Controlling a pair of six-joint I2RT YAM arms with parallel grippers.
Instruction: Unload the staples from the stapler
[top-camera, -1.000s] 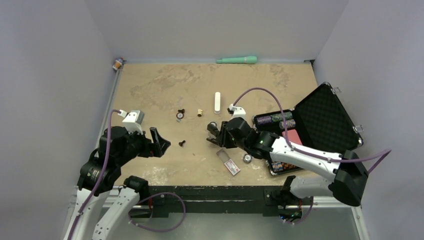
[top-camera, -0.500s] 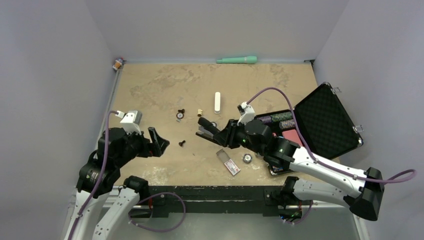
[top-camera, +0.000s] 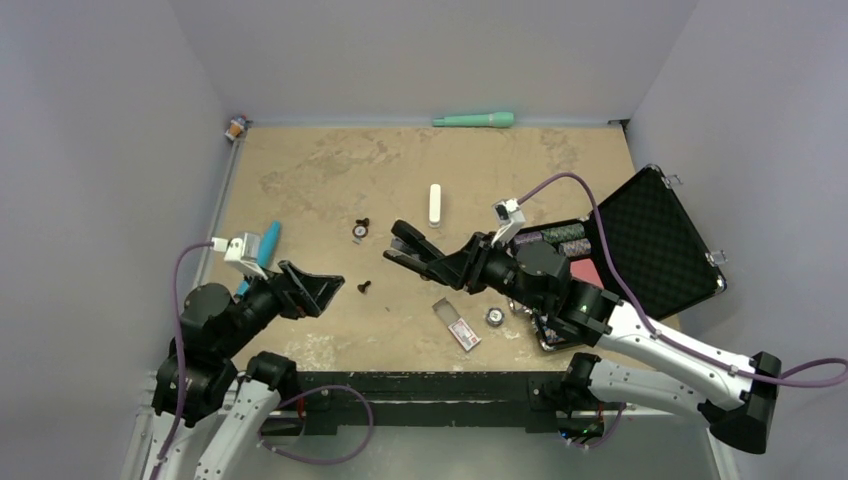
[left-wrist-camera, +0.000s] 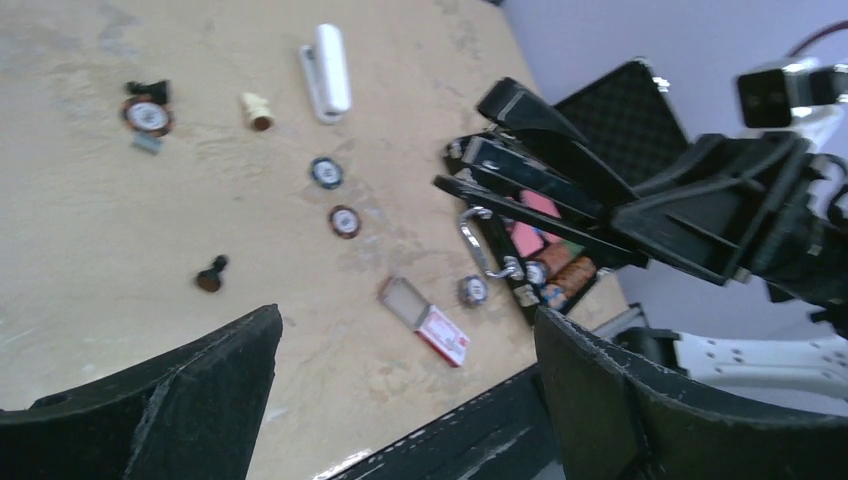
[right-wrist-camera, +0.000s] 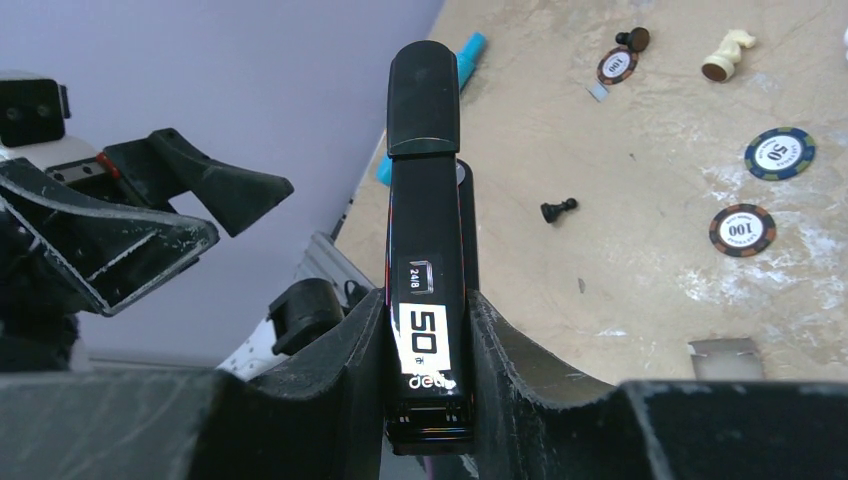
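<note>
My right gripper (top-camera: 462, 272) is shut on the rear of the slim black stapler (top-camera: 412, 248) and holds it in the air above the table's middle, nose pointing left. In the right wrist view the stapler (right-wrist-camera: 425, 220) runs straight up between the fingers (right-wrist-camera: 350, 350), its white "50" label showing. From the left wrist view the stapler (left-wrist-camera: 535, 175) has its top arm parted from the base. My left gripper (top-camera: 318, 285) stands open and empty a little left of the stapler's nose, not touching it. No staples show.
A white oblong bar (top-camera: 435, 204) lies behind the stapler. A small red-and-white box (top-camera: 460, 328) with its sleeve pulled out, poker chips (top-camera: 494, 316) and dark pawns (top-camera: 365, 286) are scattered below. An open black case (top-camera: 640, 240) stands at the right. A blue pen (top-camera: 268, 243) lies by the left arm.
The right arm lifted the stapler almost straight up. The left arm raised its gripper a little, uncovering the blue pen, with its jaws a touch wider.
</note>
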